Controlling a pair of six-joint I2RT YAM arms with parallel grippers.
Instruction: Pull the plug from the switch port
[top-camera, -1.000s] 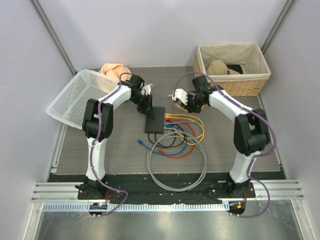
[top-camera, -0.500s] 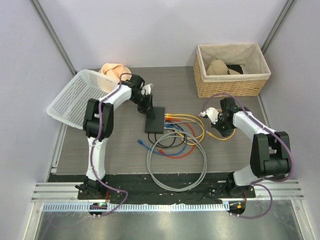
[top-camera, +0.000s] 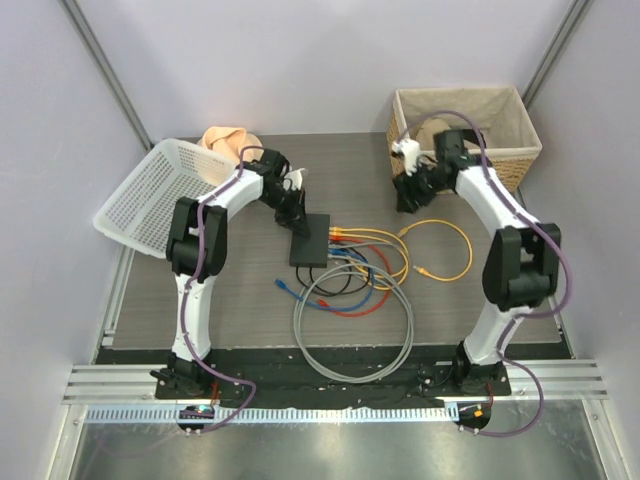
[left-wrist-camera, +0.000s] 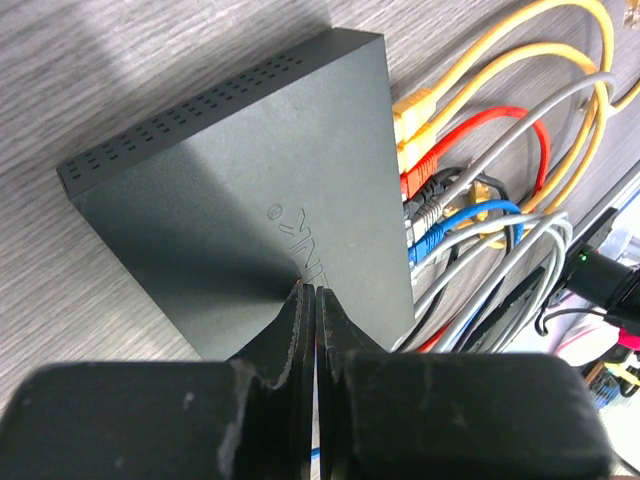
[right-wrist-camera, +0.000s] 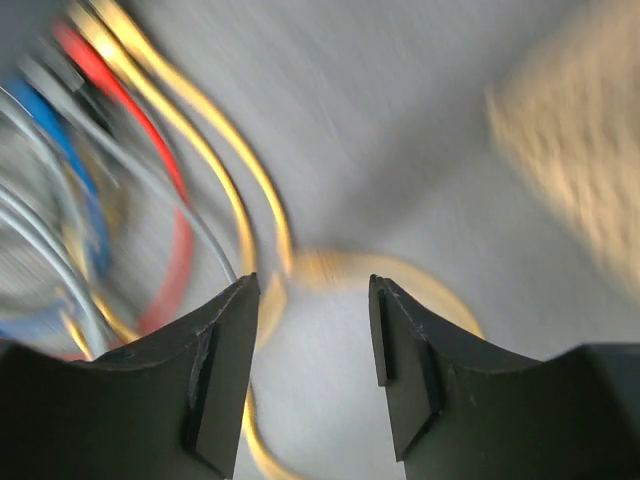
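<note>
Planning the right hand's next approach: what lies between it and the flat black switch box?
In the top view, bare grey tabletop separates the right hand from the flat matte-black switch box; plugged-in cables of several colours lie beside its ports.

The switch (top-camera: 310, 240) lies mid-table, the left gripper (top-camera: 297, 222) at its eleven o'clock corner. Cables leave its three o'clock edge. A yellow cable (top-camera: 467, 250) loops there, its plug (top-camera: 421, 270) lying free. The right gripper (top-camera: 408, 195) hangs at two o'clock.
</note>
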